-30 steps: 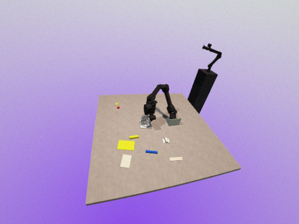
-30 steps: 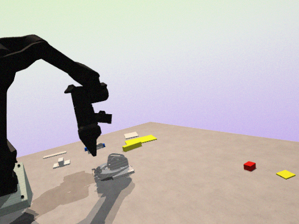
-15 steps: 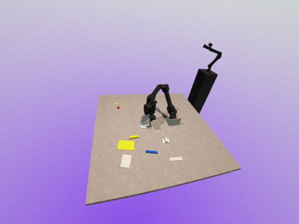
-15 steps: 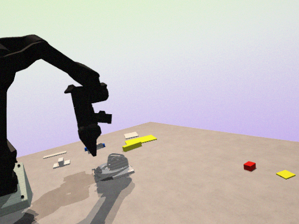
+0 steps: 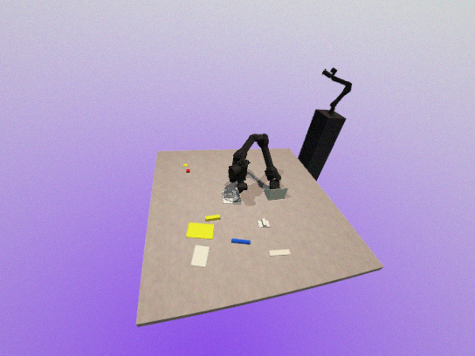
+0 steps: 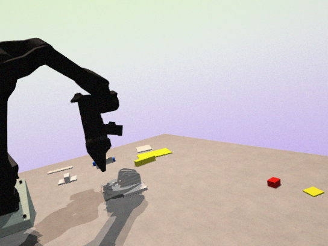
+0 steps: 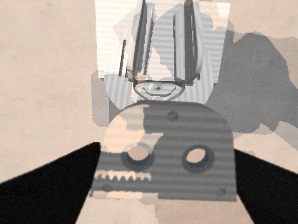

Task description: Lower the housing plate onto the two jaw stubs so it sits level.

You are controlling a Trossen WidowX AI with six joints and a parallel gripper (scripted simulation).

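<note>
The grey housing plate [image 7: 172,131] [image 6: 110,161] has a rounded edge and two round holes. My gripper [image 7: 162,151] [image 6: 104,170] is shut on its two sides and holds it above the table, roughly flat. The gripper assembly [image 5: 231,195] [image 6: 129,178] with two long grey jaws [image 7: 142,47] [image 7: 188,47] sits on a white base [image 7: 106,50] [image 6: 142,188]. In the wrist view the jaws lie just beyond the plate's rounded edge, and the plate does not cover them. The plate hides part of what lies under it, so the jaw stubs cannot be told.
A blue bar [image 5: 240,241], a yellow bar [image 5: 212,217], a yellow plate [image 5: 200,230], white plates [image 5: 200,256] [image 5: 279,252] and a small white part [image 5: 263,223] lie on the table [image 5: 306,270]. A red block [image 6: 274,182] and small yellow tile [image 6: 313,191] lie farther off.
</note>
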